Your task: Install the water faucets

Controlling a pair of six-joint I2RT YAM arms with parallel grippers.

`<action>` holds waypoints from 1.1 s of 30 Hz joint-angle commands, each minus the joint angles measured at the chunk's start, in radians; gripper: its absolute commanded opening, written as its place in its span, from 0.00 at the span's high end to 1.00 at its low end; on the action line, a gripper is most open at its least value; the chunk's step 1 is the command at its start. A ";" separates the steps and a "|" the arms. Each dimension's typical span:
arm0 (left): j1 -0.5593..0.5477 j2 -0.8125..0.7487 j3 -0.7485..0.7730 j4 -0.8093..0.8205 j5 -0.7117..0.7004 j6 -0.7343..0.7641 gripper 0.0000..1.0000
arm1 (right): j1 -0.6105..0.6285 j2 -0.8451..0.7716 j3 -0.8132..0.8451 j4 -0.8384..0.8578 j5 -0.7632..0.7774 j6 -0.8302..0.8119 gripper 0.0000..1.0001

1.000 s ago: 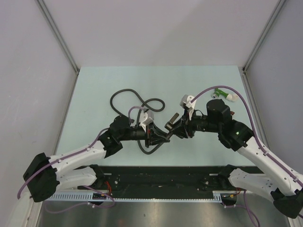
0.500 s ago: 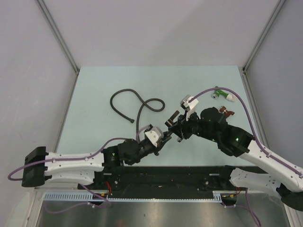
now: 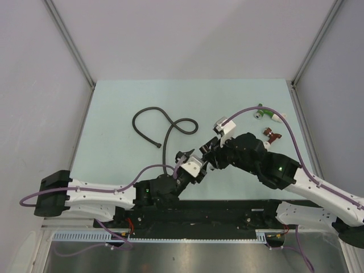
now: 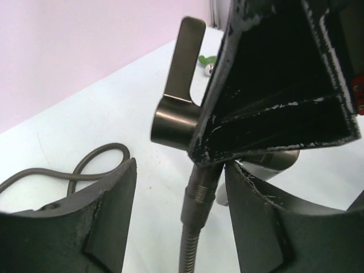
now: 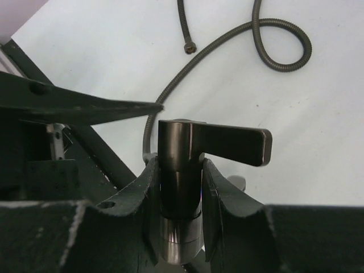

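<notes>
My right gripper (image 5: 179, 165) is shut on the round body of the water faucet (image 5: 177, 149), a dark grey-brown metal piece held upright with its flat lever (image 5: 233, 142) pointing right. In the left wrist view the faucet (image 4: 173, 120) hangs just above my left gripper (image 4: 181, 170). That gripper is open, its fingers (image 4: 108, 219) on either side of the flexible hose's threaded end (image 4: 199, 190) without touching it. The hose end runs up to the faucet's underside; the joint is hidden behind the right fingers. Seen from above, both grippers (image 3: 187, 163) (image 3: 209, 154) meet near the table's front middle.
The rest of the dark hose (image 3: 165, 120) lies looped on the pale green table (image 3: 114, 108) behind the grippers. A green fitting (image 3: 263, 114) and a dark-red fitting (image 3: 272, 135) lie at the right back. Grey walls enclose the table on three sides.
My left gripper has opened after being shut. The left arm still lies along the near edge, its gripper now under the faucet. The right gripper with the faucet sank slightly.
</notes>
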 commanded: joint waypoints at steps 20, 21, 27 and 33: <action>0.560 -0.346 -0.163 -0.103 1.287 -0.381 0.18 | -0.095 -0.123 0.023 0.078 -0.286 -0.098 1.00; 0.569 -0.327 -0.161 -0.087 1.359 -0.387 0.19 | -0.095 -0.123 0.023 0.083 -0.293 -0.098 1.00; 0.589 -0.222 -0.166 0.044 1.462 -0.447 0.20 | -0.094 -0.124 0.016 0.098 -0.362 -0.106 1.00; 0.598 -0.165 -0.161 0.168 1.562 -0.518 0.24 | -0.092 -0.118 0.003 0.116 -0.409 -0.117 1.00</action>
